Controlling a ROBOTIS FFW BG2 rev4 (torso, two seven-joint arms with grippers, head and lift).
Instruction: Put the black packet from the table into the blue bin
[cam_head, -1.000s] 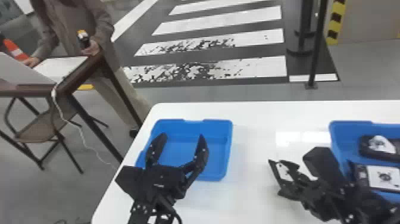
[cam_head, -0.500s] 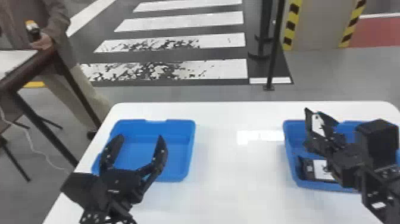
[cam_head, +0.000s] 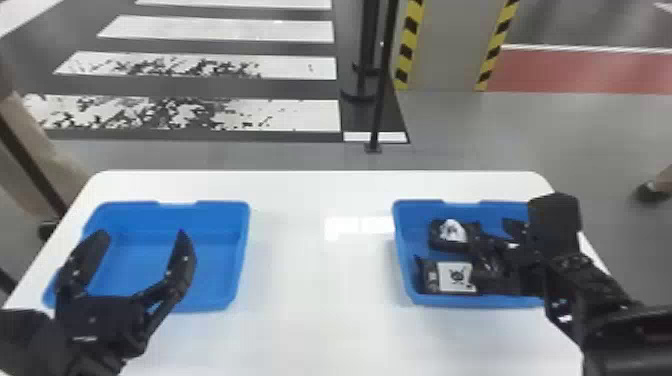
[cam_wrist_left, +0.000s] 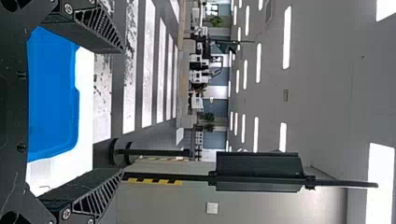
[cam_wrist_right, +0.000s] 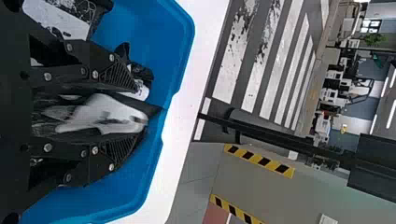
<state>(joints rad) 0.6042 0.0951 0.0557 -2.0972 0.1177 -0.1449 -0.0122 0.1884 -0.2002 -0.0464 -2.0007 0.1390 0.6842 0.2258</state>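
Black packet (cam_wrist_right: 100, 114) now over blue bin (cam_head: 403, 250), earlier beside | right fingers (cam_head: 494, 246) letting go of it | left fingers (cam_head: 182, 262) wide

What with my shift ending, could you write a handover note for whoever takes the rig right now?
Left gripper: open and empty, over the near part of the left blue bin.
Right gripper: letting go of a black packet, down at the right blue bin.
Also in that bin: a packet with a square white label and another white-marked packet.
Done: packet off the table, at the bin.
Left: probably finish releasing it there, then back the arm out. Can't tell if it touches the bottom.
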